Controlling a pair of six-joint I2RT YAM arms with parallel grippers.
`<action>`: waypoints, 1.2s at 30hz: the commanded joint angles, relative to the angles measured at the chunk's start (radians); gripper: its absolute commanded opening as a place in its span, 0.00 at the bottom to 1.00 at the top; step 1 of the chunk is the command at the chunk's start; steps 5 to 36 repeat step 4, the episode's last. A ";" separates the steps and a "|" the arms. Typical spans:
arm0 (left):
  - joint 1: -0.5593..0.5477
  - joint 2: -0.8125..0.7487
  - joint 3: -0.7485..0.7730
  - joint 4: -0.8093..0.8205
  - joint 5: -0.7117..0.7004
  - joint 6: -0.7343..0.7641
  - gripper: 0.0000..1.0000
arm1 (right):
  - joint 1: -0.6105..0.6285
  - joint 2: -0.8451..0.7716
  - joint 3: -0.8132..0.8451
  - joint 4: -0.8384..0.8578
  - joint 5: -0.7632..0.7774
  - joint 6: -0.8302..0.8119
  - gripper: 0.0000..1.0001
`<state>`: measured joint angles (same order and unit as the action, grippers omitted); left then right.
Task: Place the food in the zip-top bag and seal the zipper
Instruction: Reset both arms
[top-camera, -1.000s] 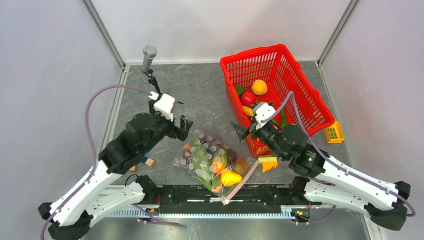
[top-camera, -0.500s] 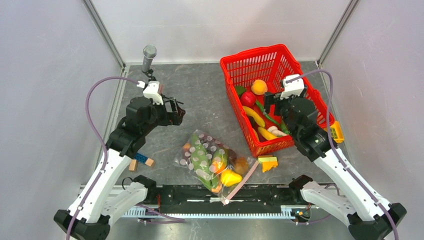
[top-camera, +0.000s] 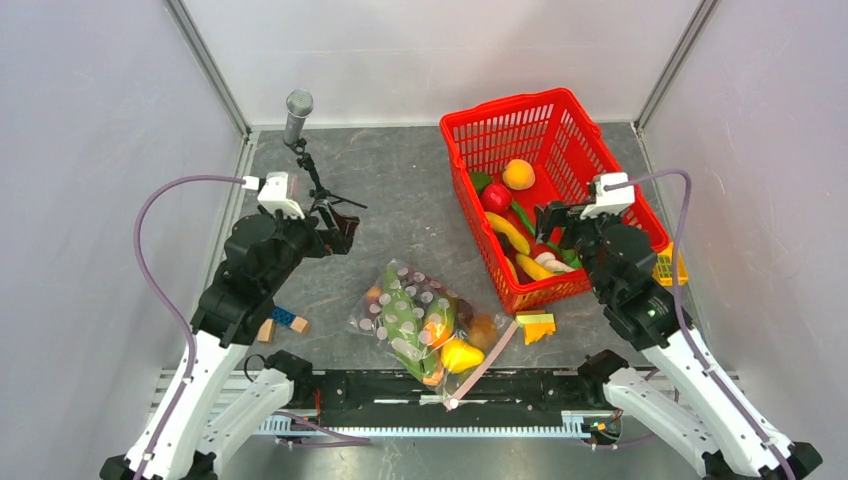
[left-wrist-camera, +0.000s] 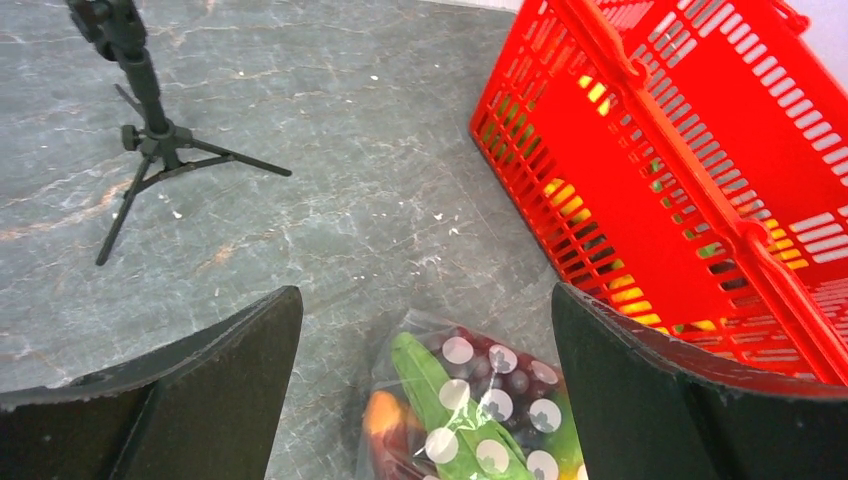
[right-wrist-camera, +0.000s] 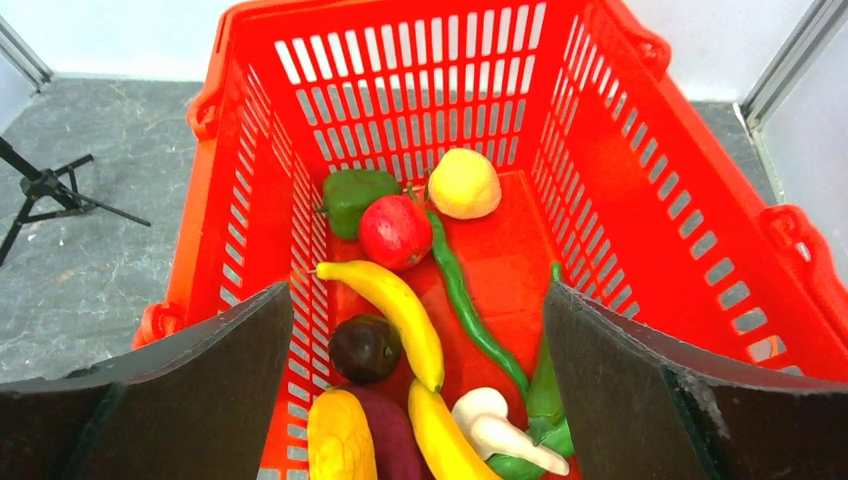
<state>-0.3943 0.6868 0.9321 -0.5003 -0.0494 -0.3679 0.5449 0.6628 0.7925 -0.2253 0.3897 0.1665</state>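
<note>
The zip-top bag (top-camera: 425, 325) lies on the table near the front, holding food: a green piece, purple grapes, orange and yellow pieces. Its pink zipper (top-camera: 485, 365) strip runs along the right edge toward the front rail. The bag also shows in the left wrist view (left-wrist-camera: 480, 410). My left gripper (top-camera: 340, 228) is open and empty, raised above the table left of the bag. My right gripper (top-camera: 553, 225) is open and empty above the red basket (top-camera: 600, 150), which holds more food: bananas (right-wrist-camera: 395, 310), a red fruit (right-wrist-camera: 393, 232), a yellow fruit (right-wrist-camera: 463, 184), green pepper (right-wrist-camera: 355, 195).
A microphone on a small tripod (top-camera: 298, 115) stands at the back left. Blue and tan blocks (top-camera: 285, 322) lie at the left. A yellow-orange block (top-camera: 537, 327) lies by the basket's front corner, and a small yellow basket (top-camera: 668, 268) at its right.
Both arms have moved sideways: the left gripper moved left and away from the bag, the right gripper swung from the basket's left wall to over the basket. The bag has not moved.
</note>
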 joint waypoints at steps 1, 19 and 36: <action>0.004 0.008 0.048 0.015 -0.096 -0.026 1.00 | -0.003 0.044 0.022 0.011 -0.013 0.036 0.98; 0.004 0.008 0.057 0.001 -0.158 -0.031 1.00 | -0.002 0.052 0.019 0.031 -0.039 0.044 0.98; 0.004 0.008 0.057 0.001 -0.158 -0.031 1.00 | -0.002 0.052 0.019 0.031 -0.039 0.044 0.98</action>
